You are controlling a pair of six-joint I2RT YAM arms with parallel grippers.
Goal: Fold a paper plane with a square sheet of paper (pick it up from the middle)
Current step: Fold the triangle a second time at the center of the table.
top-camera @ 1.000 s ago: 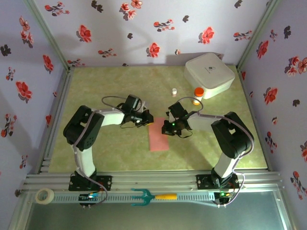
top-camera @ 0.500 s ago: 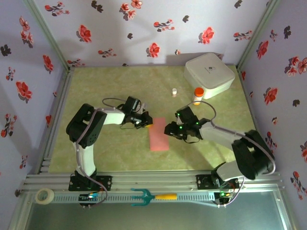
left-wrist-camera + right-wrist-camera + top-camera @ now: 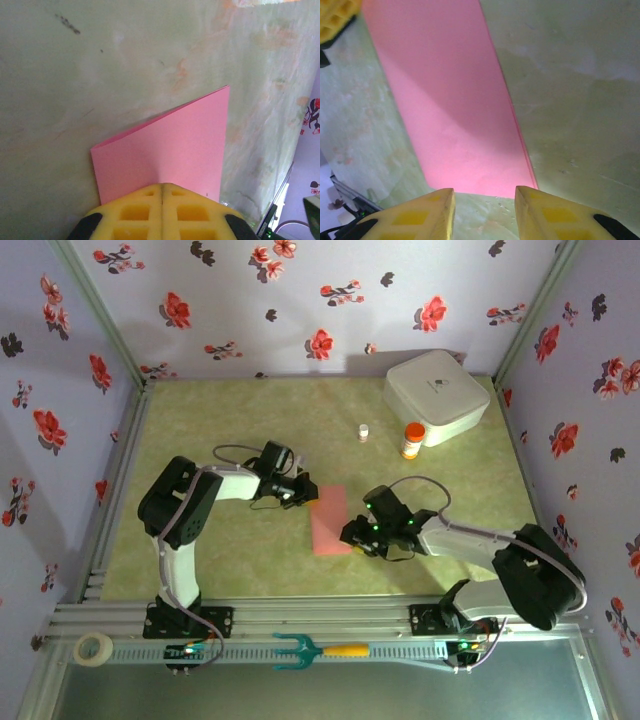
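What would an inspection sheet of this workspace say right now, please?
Surface: green marbled table.
Job's things: pink sheet folded in half, lying flat mid-table.
Clutter: white box, orange-capped bottle, small vial far right; teal fork, tape roll on front rail.
Tools: left tool shut, tips at sheet's far end; right tool open at its near end.
Cables: left loop, right loop, both off the sheet.
Surroundings: floral walls.

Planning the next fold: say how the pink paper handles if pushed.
The folded pink paper lies flat and thin: it would probably buckle, not slide stiffly. It looks light, so it likely skids unless the left claw, at its far corner, pins it.
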